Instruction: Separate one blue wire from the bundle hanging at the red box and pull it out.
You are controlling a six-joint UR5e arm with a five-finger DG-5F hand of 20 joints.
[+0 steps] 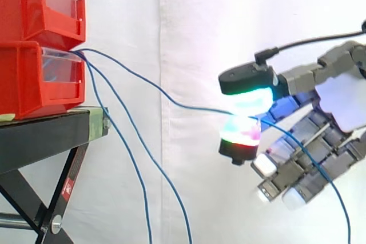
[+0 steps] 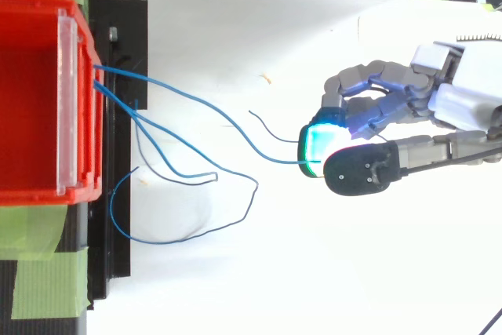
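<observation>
And there was the catch: the hand (image 1: 343, 104), at the right of the frame, had its fingers (image 1: 247, 100) closed in a pinch on one blue wire (image 1: 154, 87), two glowing pads pressed together from above and below with the strand between them. The remaining fingers were bent loosely underneath, holding nothing.

From the side, that wire ran from the front of the lower red box (image 1: 23, 84) in the upper left, sagged across the white curtain (image 1: 200, 15) to the pinch at centre right, then trailed on past the hand to the lower right edge. The rest of the bundle (image 1: 131, 164) hung from the same spot, dropping apart from it to the bottom edge. This view also gave the stacking: a second red bin (image 1: 28, 4) on top, both on the black stand (image 1: 40, 135).

From above, the pinched wire swept from the box rim at left to the pads at centre. Here the loose strands (image 2: 169, 166) looped and curled between box and hand, and green tape (image 2: 47, 288) lay at the lower left.
</observation>
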